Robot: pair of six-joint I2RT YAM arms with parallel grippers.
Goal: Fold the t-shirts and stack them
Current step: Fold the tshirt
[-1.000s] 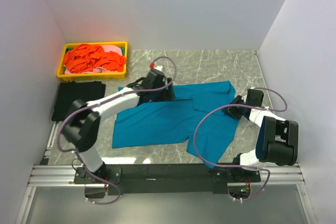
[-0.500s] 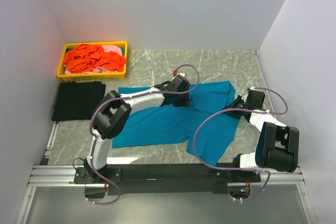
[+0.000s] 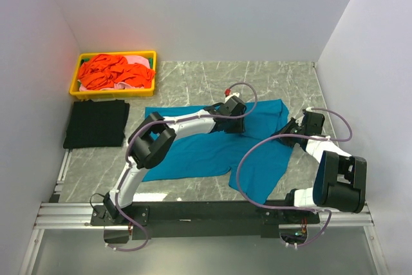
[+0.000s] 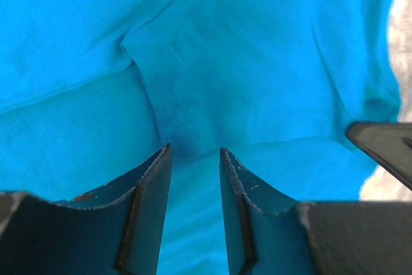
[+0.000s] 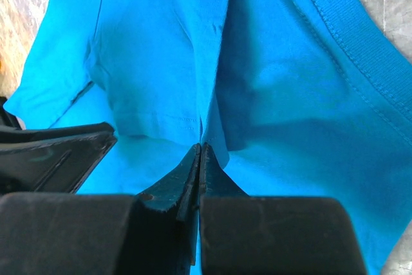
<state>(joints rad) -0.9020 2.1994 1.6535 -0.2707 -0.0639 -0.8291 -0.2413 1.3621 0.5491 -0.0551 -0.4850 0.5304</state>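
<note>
Shirt [image 3: 193, 156]: soft, light, limp. Left pincer [image 4: 193, 151] half-closed, pinching a pucker at its tips. Right pincer [image 5: 198, 147] clamped tight on a fold. Best held at hems.

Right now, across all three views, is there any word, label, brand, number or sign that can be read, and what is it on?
None: no readable text in any view.
teal-blue t-shirt: plain cloth in the top and both wrist views, no print or tag showing.
black t-shirt: plain, nothing printed.
yellow tray: no label on its visible wall.
</note>
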